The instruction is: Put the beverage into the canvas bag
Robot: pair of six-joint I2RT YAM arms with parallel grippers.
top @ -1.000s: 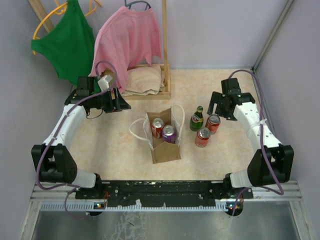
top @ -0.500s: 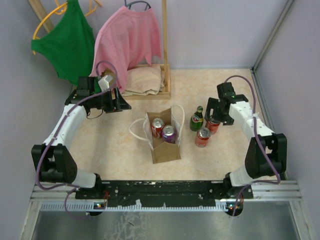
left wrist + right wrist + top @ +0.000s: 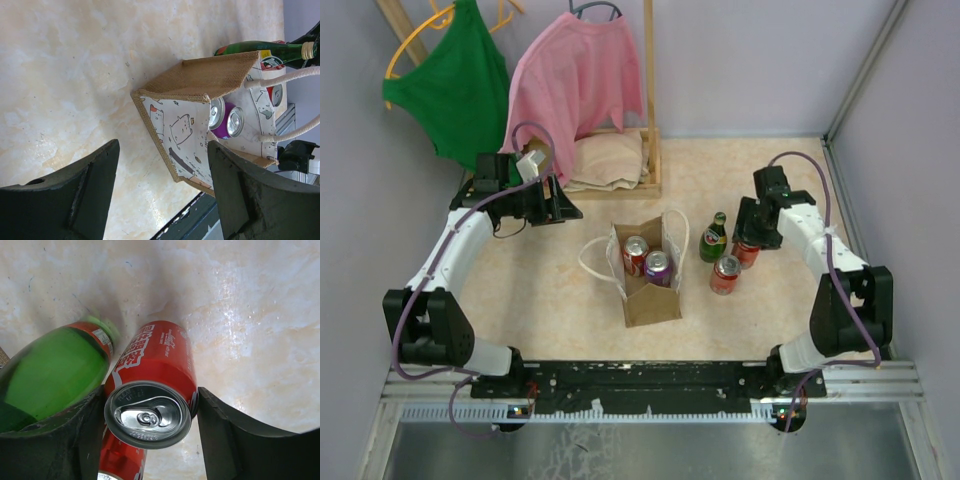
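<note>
- Right tool (image 3: 150,407): jaws spread to either side of an upright red can (image 3: 160,355), close to its sides. White Chinese characters run down the can.
- Green bottle (image 3: 50,370) stands just beside the can; its red-and-yellow label is unreadable.
- Canvas bag (image 3: 652,305) stands open mid-way across the table (image 3: 520,290). Cartoon cats are printed on its lining, and a purple can (image 3: 658,267) is inside.
- Left tool (image 3: 162,150): wide open, empty.

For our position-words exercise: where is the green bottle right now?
In the top view, the green bottle stands right of centre, between the canvas bag on its left and the farther red can on its right.
</note>
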